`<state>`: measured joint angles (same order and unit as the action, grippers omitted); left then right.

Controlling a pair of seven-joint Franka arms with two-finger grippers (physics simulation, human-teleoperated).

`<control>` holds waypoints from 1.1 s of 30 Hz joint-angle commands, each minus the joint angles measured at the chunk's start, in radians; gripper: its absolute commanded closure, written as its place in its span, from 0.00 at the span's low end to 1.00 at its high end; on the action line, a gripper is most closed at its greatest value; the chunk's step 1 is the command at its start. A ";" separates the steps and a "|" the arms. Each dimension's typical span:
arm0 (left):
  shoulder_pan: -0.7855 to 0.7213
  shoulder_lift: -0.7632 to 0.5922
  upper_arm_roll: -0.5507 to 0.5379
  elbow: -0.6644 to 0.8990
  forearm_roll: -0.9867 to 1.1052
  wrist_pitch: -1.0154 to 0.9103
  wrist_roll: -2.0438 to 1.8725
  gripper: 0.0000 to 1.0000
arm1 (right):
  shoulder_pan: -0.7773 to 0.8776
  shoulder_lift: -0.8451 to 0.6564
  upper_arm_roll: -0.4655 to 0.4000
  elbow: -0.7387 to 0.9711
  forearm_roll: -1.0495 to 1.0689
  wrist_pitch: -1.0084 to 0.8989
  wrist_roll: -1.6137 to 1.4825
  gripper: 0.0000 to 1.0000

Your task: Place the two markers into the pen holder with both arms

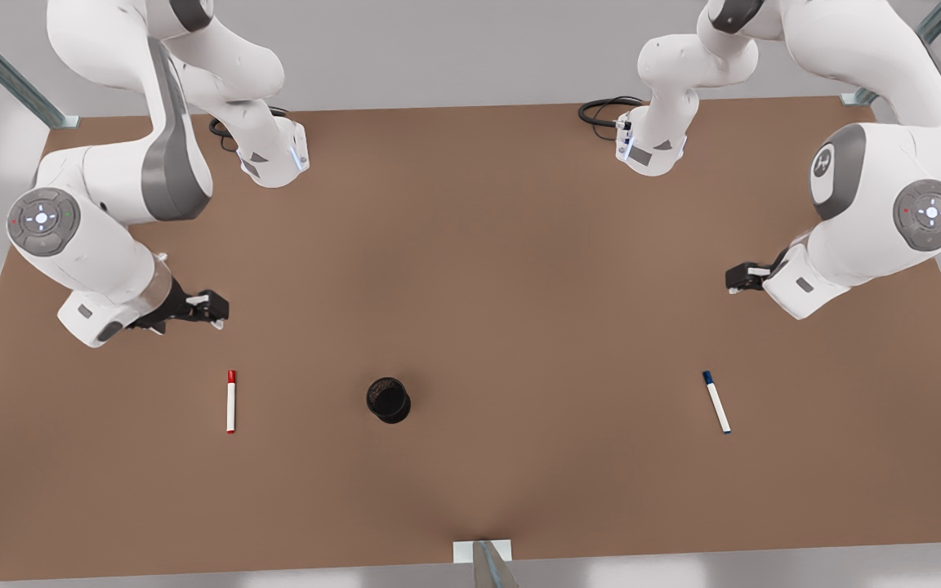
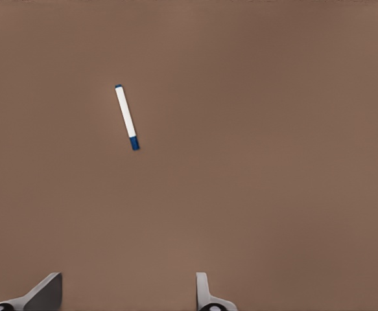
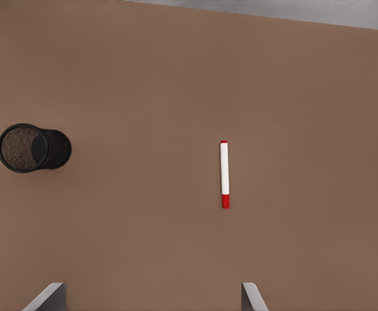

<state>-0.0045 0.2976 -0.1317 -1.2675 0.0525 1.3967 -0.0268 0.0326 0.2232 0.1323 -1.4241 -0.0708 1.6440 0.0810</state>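
Front view: the black cylindrical pen holder (image 1: 389, 399) stands on the brown table (image 1: 487, 269) between the flat-lying white red-capped marker (image 1: 231, 401) and white blue-capped marker (image 1: 716, 402). Above the blue one hangs the left gripper (image 1: 733, 280), above the red one the right gripper (image 1: 213, 309); both have their jaws spread and empty.

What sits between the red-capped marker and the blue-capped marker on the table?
The black pen holder, standing nearer the red-capped marker than the blue-capped marker, in the front view.

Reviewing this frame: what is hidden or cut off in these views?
- Left gripper, above the blue-capped white marker: wrist view's edge cuts its open fingers.
- Right gripper, above the red-capped white marker: likewise.
- Black cylindrical pen holder: bottom too dark, front view.
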 commanded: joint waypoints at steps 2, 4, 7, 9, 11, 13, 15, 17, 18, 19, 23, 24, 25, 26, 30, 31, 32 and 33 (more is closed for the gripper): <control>0.004 0.027 0.001 0.000 0.004 0.051 -0.010 0.00 | 0.007 0.005 0.036 -0.002 0.000 0.108 0.082 0.00; 0.076 0.090 0.007 0.002 0.000 0.119 -0.007 0.00 | -0.017 0.102 0.030 -0.003 0.002 0.186 0.079 0.00; 0.190 0.222 0.009 0.000 -0.007 0.347 -0.010 0.00 | -0.086 0.255 0.030 -0.001 0.002 0.361 0.014 0.00; 0.198 0.304 0.049 0.000 -0.005 0.487 -0.024 0.00 | -0.122 0.372 0.030 -0.001 0.002 0.447 -0.015 0.00; 0.238 0.350 0.050 0.000 -0.063 0.561 -0.025 0.00 | -0.126 0.459 0.029 -0.007 -0.001 0.533 -0.015 0.00; 0.221 0.396 0.049 -0.003 -0.065 0.582 -0.085 0.00 | -0.135 0.505 0.027 -0.009 -0.009 0.580 -0.018 0.00; 0.186 0.414 0.050 -0.015 -0.065 0.610 -0.182 0.00 | -0.142 0.533 0.020 -0.004 -0.009 0.638 -0.062 0.00; 0.169 0.422 0.050 -0.059 -0.065 0.663 -0.229 0.00 | -0.161 0.564 0.018 -0.007 -0.009 0.642 -0.070 0.00; 0.169 0.423 0.050 -0.096 -0.065 0.722 -0.228 0.00 | -0.171 0.573 0.018 -0.009 -0.009 0.643 -0.078 0.00; 0.170 0.434 0.050 -0.105 -0.065 0.729 -0.225 0.00 | -0.172 0.587 0.018 -0.009 -0.009 0.645 -0.084 0.00; 0.144 0.462 0.050 -0.191 -0.065 0.846 -0.265 0.00 | -0.181 0.614 0.018 -0.010 -0.009 0.645 -0.096 0.18; 0.143 0.474 0.050 -0.187 -0.065 0.860 -0.263 0.00 | -0.181 0.622 0.018 -0.021 -0.009 0.646 -0.096 0.23; 0.143 0.485 0.050 -0.184 -0.059 0.864 -0.259 0.00 | -0.181 0.625 0.018 -0.021 -0.009 0.646 -0.096 0.26; 0.133 0.497 0.050 -0.178 -0.054 0.864 -0.255 0.01 | -0.181 0.633 0.018 -0.022 -0.009 0.646 -0.096 0.28; 0.133 0.522 0.050 -0.178 -0.040 0.866 -0.258 0.16 | -0.181 0.653 0.018 -0.038 -0.009 0.657 -0.096 0.34; 0.133 0.531 0.050 -0.174 -0.039 0.866 -0.255 0.19 | -0.180 0.648 0.018 -0.044 -0.009 0.657 -0.096 0.34; 0.133 0.541 0.050 -0.161 -0.039 0.866 -0.255 0.20 | -0.186 0.634 0.020 -0.065 -0.023 0.658 -0.096 0.34; 0.133 0.545 0.050 -0.161 -0.039 0.875 -0.255 0.20 | -0.186 0.620 0.020 -0.079 -0.030 0.658 -0.096 0.35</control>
<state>0.1285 0.8398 -0.0812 -1.4316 0.0089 2.2355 -0.1956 -0.1522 0.8479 0.1513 -1.4989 -0.0899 2.2880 0.0254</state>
